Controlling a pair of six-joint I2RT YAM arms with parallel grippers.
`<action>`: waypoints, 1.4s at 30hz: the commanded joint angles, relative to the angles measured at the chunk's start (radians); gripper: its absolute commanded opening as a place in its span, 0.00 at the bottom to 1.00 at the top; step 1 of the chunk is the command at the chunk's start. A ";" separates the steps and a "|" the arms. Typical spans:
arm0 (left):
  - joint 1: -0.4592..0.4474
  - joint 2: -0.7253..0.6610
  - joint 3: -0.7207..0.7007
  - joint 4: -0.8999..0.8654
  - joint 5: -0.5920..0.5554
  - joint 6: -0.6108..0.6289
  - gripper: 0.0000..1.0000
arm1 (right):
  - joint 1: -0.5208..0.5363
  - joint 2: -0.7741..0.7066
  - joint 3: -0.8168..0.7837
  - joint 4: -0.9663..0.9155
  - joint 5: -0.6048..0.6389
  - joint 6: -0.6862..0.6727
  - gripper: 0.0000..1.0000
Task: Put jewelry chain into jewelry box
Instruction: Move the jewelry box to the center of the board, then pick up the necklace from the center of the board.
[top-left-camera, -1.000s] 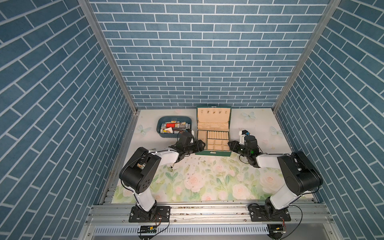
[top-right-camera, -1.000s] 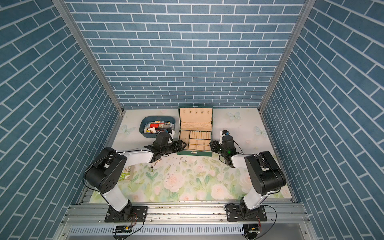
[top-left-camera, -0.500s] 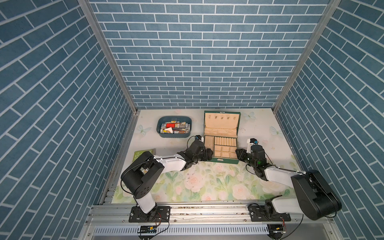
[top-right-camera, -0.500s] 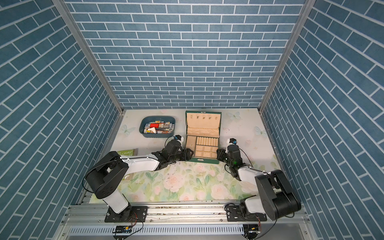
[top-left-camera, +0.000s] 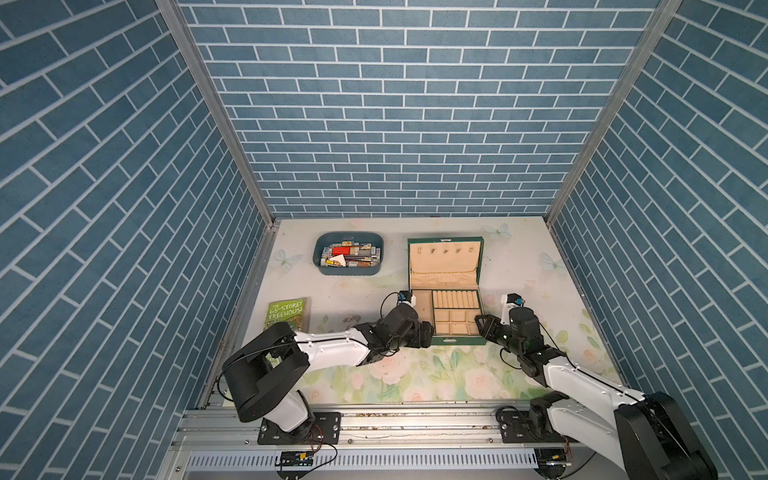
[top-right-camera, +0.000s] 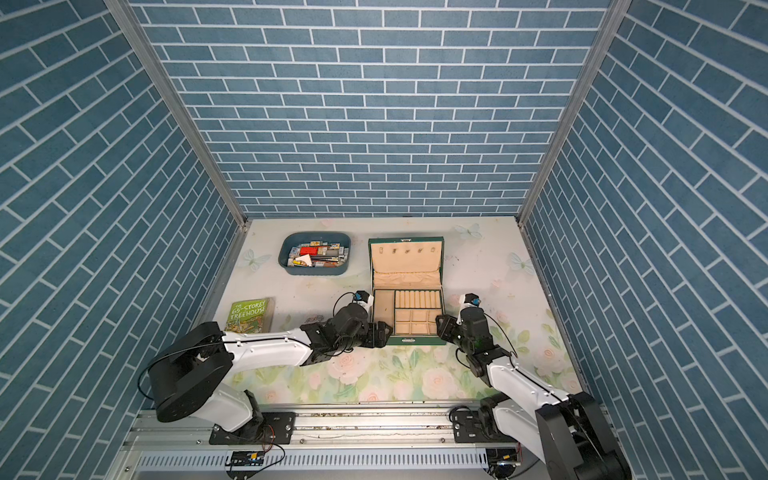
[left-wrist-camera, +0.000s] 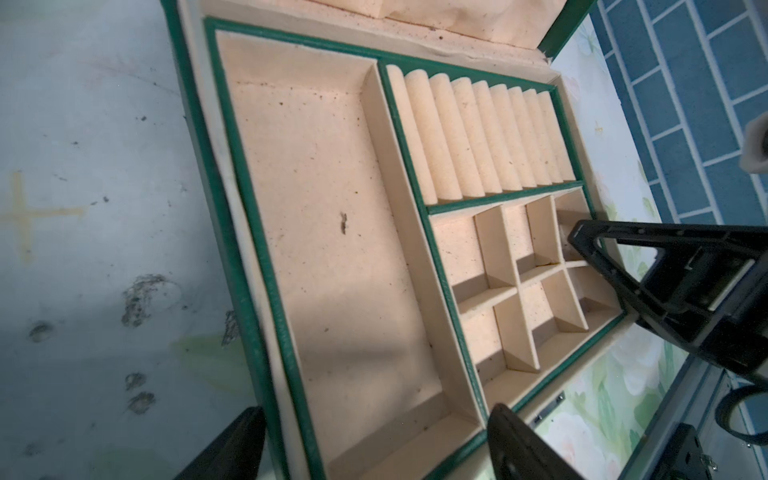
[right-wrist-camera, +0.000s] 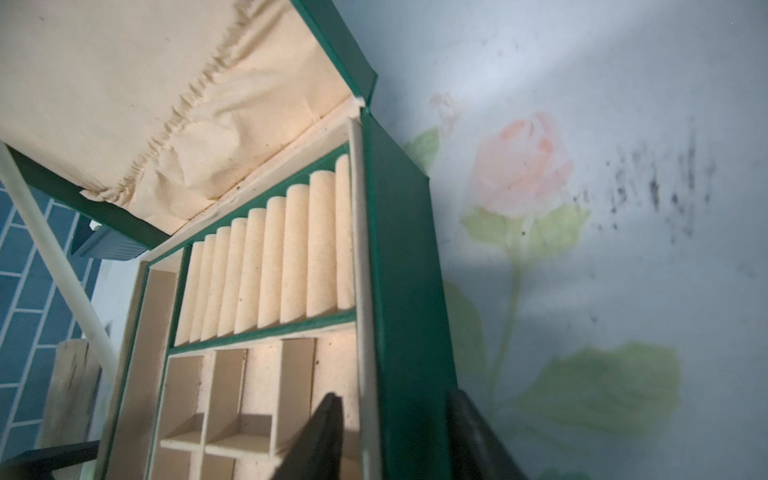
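jewelry box (top-left-camera: 457, 364) open mid-scene, lid up, left gripper (left-wrist-camera: 376, 411) jaws wide apart astride its near-left corner, right gripper (right-wrist-camera: 394, 395) jaws apart astride its right wall

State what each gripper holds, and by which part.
Nothing. The right gripper straddles the jewelry box's right wall, jaws apart; the left gripper stands open around its near left corner.
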 joint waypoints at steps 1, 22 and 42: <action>-0.013 -0.052 0.035 -0.061 -0.046 0.019 0.93 | 0.019 -0.017 0.025 -0.196 -0.020 -0.007 0.65; 0.068 -0.467 0.015 -0.886 -0.653 -0.179 0.88 | 0.259 -0.188 0.331 -0.425 0.145 -0.321 0.82; 0.393 -0.164 -0.048 -0.714 -0.413 -0.098 0.45 | 0.444 -0.046 0.343 -0.293 0.231 -0.371 0.78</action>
